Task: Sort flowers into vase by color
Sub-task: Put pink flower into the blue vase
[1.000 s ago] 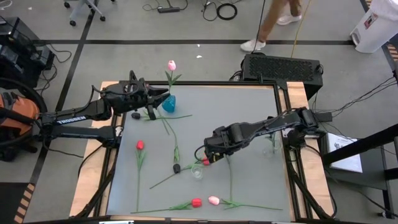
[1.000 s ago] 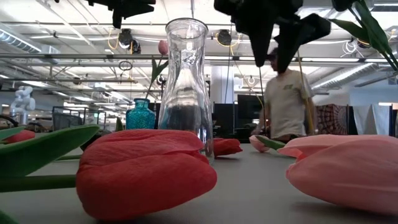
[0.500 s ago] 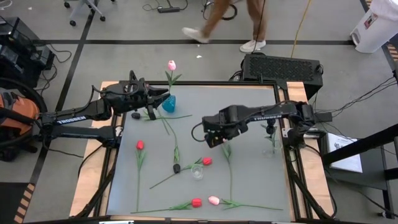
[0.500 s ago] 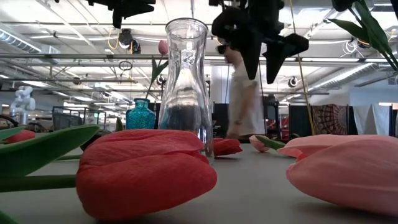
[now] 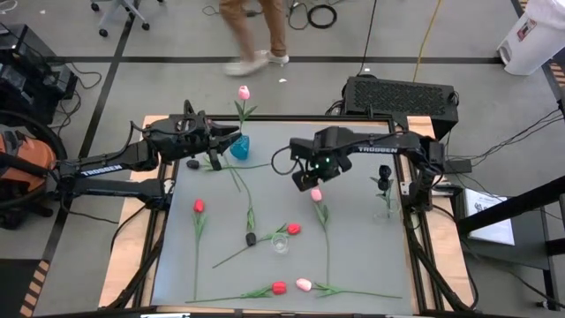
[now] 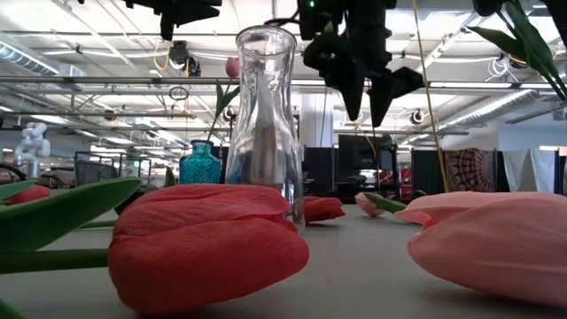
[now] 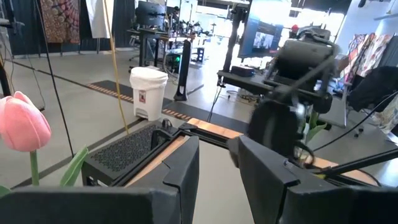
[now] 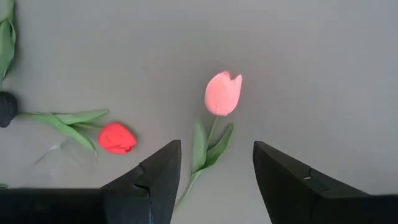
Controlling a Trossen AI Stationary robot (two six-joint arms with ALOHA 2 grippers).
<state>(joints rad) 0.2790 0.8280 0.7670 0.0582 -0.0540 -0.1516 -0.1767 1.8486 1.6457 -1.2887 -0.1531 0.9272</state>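
Observation:
My right gripper hangs open and empty above the table, just on the far side of a pink tulip that lies flat; its wrist view shows that tulip's head beyond the fingertips and a red tulip beside it. My left gripper is open and empty beside the teal vase, which holds one pink tulip. A clear vase stands mid-table. Red, black and pink tulips lie flat on the table.
A second clear vase with dark flowers stands near the table's right edge. A black bud lies by the left arm. A red tulip lies near the front edge. A person walks on the floor beyond the far edge.
My right gripper has moved from beside the clear vase and the red tulip toward the table's far edge, stopping over the pink tulip's head. The flowers on the table have stayed in place. A person has walked leftward behind the table.

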